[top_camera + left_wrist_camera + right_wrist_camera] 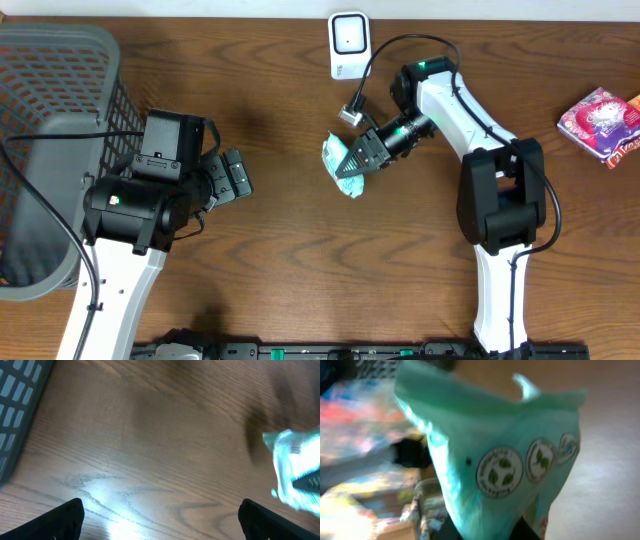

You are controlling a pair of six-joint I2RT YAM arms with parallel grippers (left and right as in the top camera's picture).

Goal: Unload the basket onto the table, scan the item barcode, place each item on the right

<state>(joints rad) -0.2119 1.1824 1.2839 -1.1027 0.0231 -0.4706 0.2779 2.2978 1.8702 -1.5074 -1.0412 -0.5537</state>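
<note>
The right claw (360, 153) was clamped on a crumpled teal packet (340, 165) over the middle of the brown wooden surface (260, 290). The packet was near the white scanner (348, 42) that stood at the far edge, but apart from it. Seen from the right wrist, the packet filled the frame, with round green leaf seals on its face. The left claw (238, 173) stood wide apart and gripped nothing, its tips pointing toward the packet from well short of it. A grey mesh basket (60, 60) sat at the far left and a pink package (598, 122) at the far right.
</note>
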